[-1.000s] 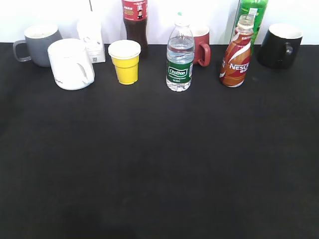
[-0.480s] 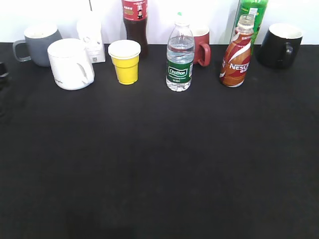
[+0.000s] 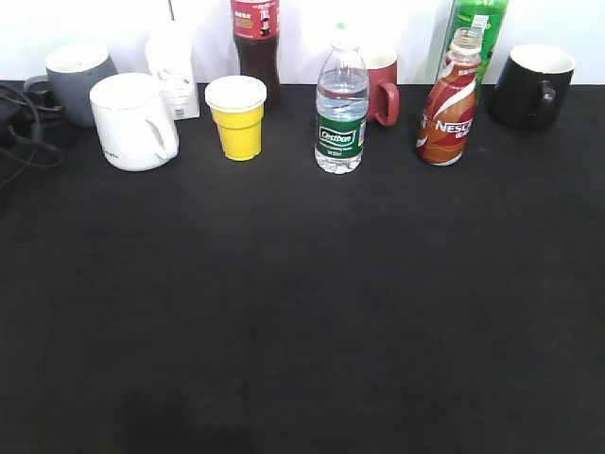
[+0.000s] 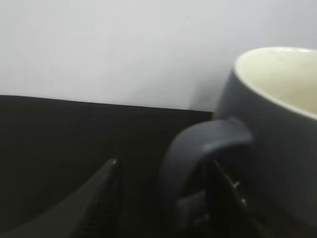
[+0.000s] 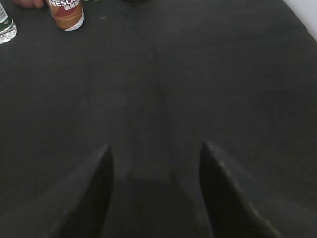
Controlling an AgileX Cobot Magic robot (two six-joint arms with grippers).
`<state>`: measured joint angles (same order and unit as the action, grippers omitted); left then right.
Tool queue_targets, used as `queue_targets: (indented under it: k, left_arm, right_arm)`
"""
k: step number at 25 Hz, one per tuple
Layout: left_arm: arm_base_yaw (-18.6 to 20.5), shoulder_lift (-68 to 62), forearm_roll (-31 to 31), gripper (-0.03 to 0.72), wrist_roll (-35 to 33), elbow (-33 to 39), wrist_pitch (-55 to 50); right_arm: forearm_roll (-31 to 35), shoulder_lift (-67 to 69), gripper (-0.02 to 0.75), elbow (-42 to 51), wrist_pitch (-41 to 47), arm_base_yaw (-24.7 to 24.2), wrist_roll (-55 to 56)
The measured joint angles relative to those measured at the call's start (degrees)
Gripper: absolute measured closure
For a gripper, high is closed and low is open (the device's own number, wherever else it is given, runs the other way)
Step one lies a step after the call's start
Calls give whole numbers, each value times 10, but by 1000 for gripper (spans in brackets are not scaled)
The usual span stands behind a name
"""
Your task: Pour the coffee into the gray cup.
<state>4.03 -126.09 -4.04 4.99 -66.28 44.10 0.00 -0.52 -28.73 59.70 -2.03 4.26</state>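
Left wrist view: the left pincer (image 4: 166,198) stands wide around the gray cup (image 4: 277,134) handle, right pincer (image 5: 156,191) wide over bare worktop (image 5: 198,74).

I see a black table (image 3: 302,303) with everything lined up along its far edge against a white wall. From the left: a gray cup (image 3: 77,83), a white mug (image 3: 134,121) just in front of it, a white carton (image 3: 173,76), a yellow cup (image 3: 237,117), a cola bottle (image 3: 256,43) behind that, a water bottle (image 3: 340,109), a red mug (image 3: 382,87) behind it, a coffee bottle (image 3: 450,99), a green bottle (image 3: 477,28) behind it and a black mug (image 3: 531,87). All stand upright.
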Motion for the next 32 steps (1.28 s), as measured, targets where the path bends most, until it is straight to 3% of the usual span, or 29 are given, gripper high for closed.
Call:
queue_targets:
  k: [7, 8, 10, 11, 18, 25, 32]
  left_arm:
    - [2, -42, 1, 295, 0, -80, -31]
    - [2, -42, 1, 348, 0, -83, -36]
    - [1, -42, -10, 568, -3, -84, -41]
    - [1, -44, -22, 610, -3, -84, -41]
    - [6, -30, -42, 614, -8, -84, -44]
    - [7, 104, -60, 620, -9, -71, -56]
    - [-9, 324, -68, 622, -9, 136, -60]
  right_arm:
    - [13, 0, 294, 0, 0, 0, 0]
    - [13, 0, 294, 0, 0, 0, 0]
    - [14, 0, 294, 0, 0, 0, 0]
    - [15, 0, 294, 0, 0, 0, 0]
    - [15, 0, 294, 0, 0, 0, 0]
    - [15, 0, 294, 0, 0, 0, 0]
    - [15, 0, 294, 0, 0, 0, 0]
